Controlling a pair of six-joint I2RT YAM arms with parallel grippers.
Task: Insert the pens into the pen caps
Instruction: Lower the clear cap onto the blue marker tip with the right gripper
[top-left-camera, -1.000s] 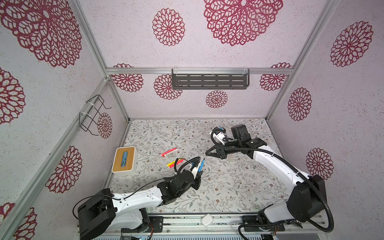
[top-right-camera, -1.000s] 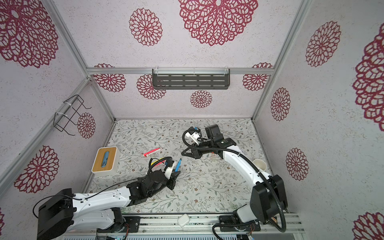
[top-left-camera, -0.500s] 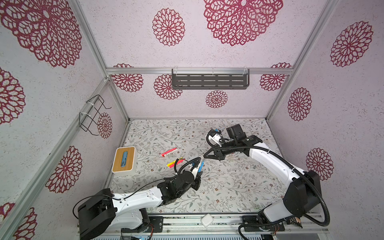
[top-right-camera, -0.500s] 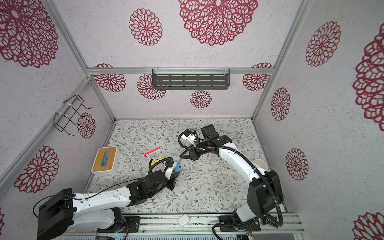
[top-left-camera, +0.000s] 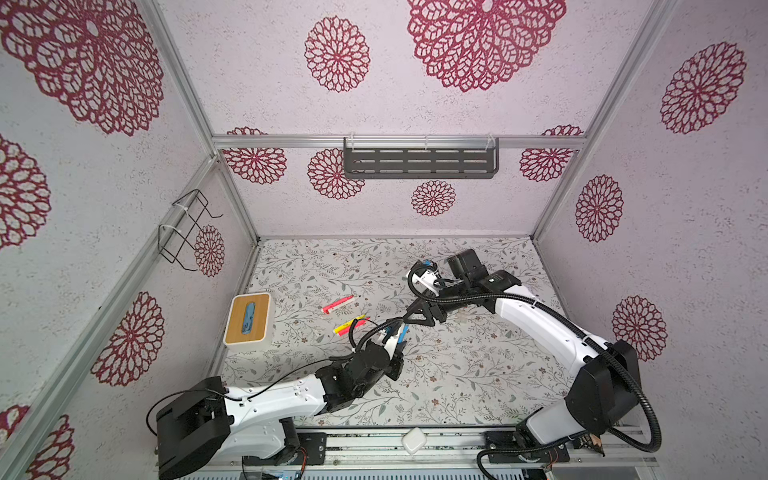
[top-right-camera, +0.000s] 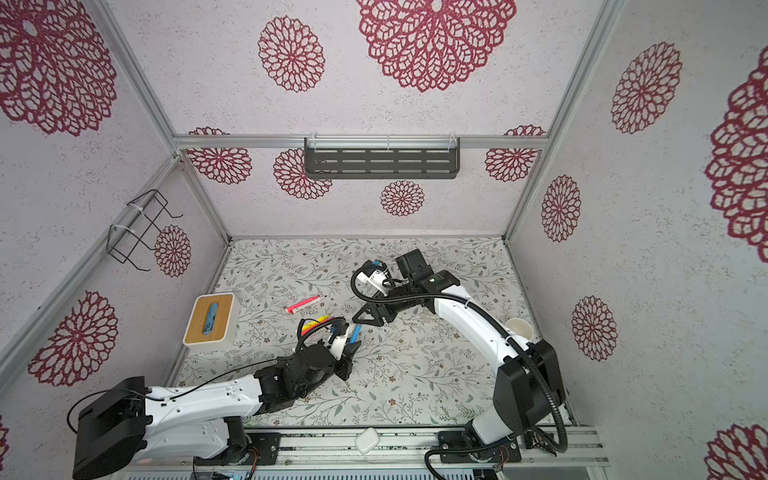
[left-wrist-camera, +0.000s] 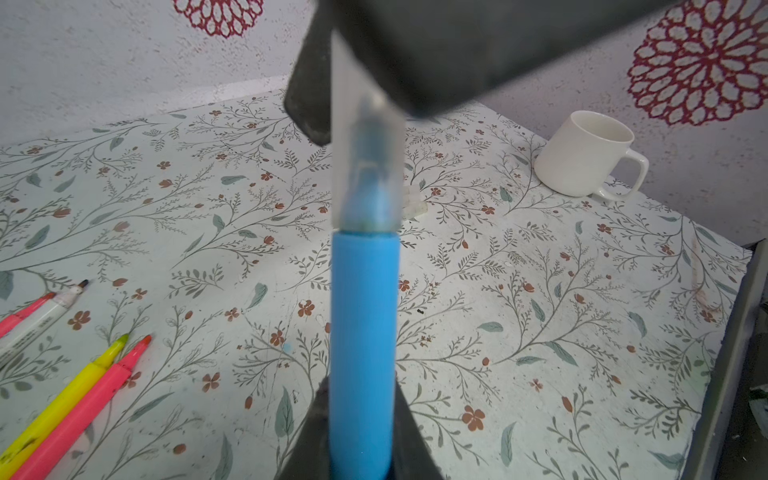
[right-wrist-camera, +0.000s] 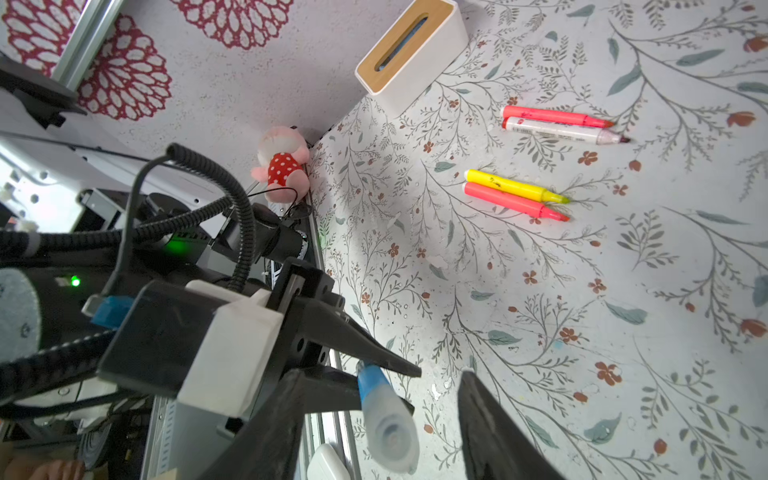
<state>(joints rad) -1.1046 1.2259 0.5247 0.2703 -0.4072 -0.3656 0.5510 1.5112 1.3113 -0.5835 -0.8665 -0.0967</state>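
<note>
Left end effector (left-wrist-camera: 360, 432) tight on blue pen (left-wrist-camera: 362, 316); right end effector (right-wrist-camera: 380, 378) wide; cap (left-wrist-camera: 368, 174) blurry.

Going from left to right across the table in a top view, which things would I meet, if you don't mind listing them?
wooden-topped box → pink pen → blue pen → white mug

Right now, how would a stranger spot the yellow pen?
Find the white wooden-lidded box at the floral table's left. Right of it lie two pairs of pens; the slim yellow plastic pen is in the pair nearer the robot. No other pen is yellow.
</note>
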